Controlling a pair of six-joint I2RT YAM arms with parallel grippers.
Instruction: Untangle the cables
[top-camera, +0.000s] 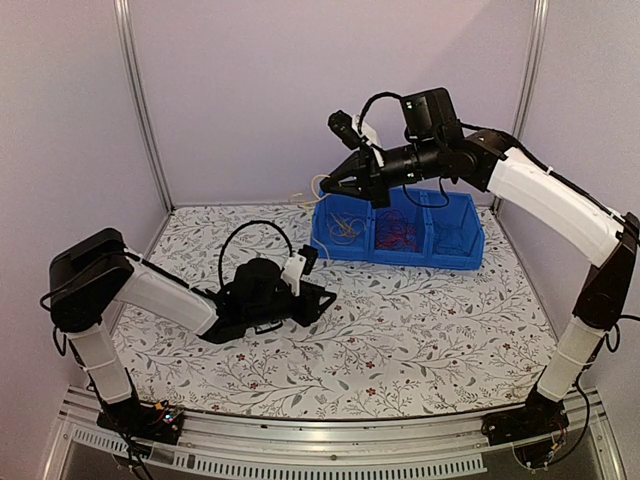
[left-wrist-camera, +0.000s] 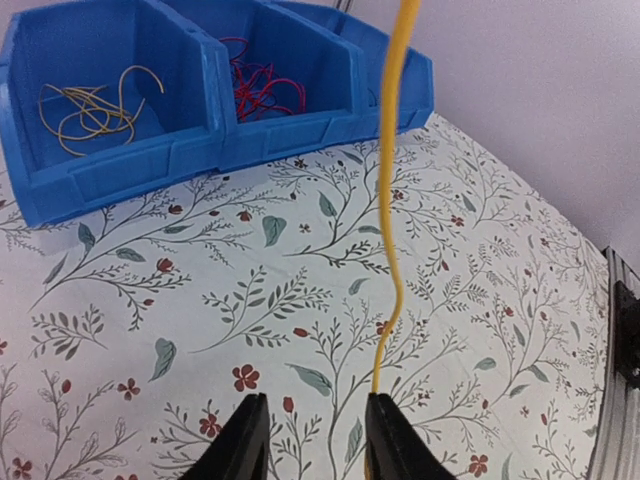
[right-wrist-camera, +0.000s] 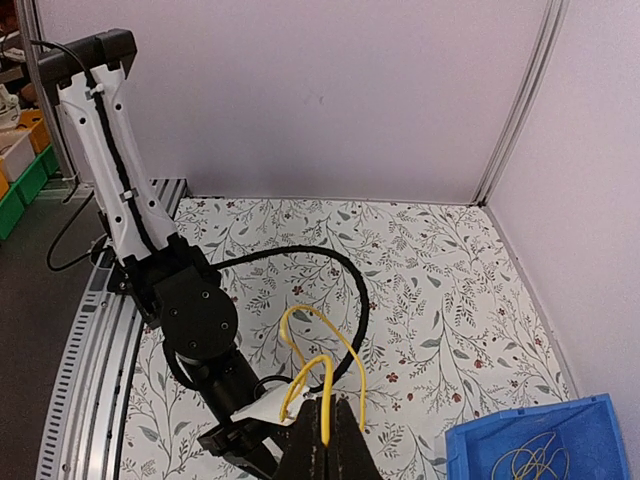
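**Ana:** So, what is your left end effector (left-wrist-camera: 316, 425) doing at the near side?

**Robot:** It hangs low over the flowered worktop (left-wrist-camera: 480, 250), released. My two fingers (left-wrist-camera: 250, 440) stand apart, and only the leaf print shows between them. A yellow cable (left-wrist-camera: 384, 200) comes down from above the wrist view. It runs on down past the tip of the finger on the right of that view. Whether it touches there, I cannot tell.

**Ana:** And beyond that?

**Robot:** Farther back on the worktop sits a blue bin (top-camera: 420, 258) with three compartments side by side. The left one holds a loose coil of yellow wires (left-wrist-camera: 90, 115). The middle one holds a tangle of red wires (left-wrist-camera: 262, 90). In the right one I make out only a few thin strands, too faint for me to name a colour.

**Ana:** Where is your right arm?

**Robot:** It stretches across above the bin. My right end effector (right-wrist-camera: 325, 420) is up in the air over the bin's left end, clenched on the yellow cable. The cable rises out of my closed tips in two arches and drops again just beside them. In the overhead view that end effector points left, with the plain back wall behind it.
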